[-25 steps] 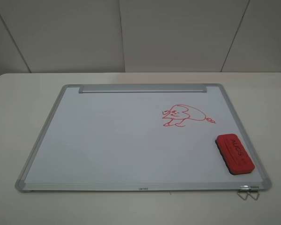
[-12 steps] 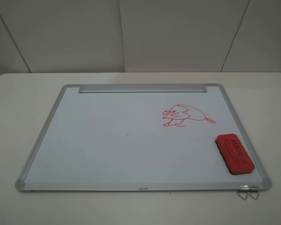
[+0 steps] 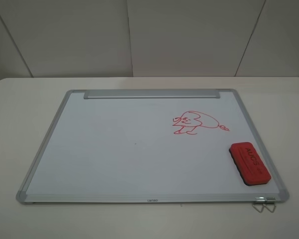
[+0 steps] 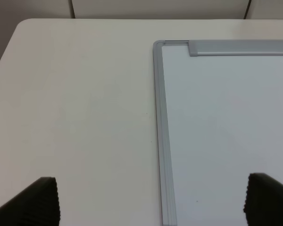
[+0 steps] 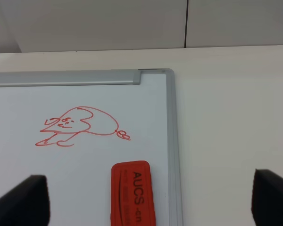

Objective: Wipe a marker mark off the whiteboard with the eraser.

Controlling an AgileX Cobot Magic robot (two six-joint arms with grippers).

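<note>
Ok, I see eraser (image 3: 249,163) flat on whiteboard (image 3: 114,149), just below red animal drawing (image 3: 197,122); both grippers' fingers (image 4: 35,200) (image 5: 21,200) spread, empty.

Eraser (image 5: 130,193): its near end is cut off by the right wrist view's edge, and its smaller lettering is too blurred to read. Whiteboard (image 4: 217,127): only one corner shows in the left wrist view. Frame print (image 3: 152,200): too small to read.
</note>
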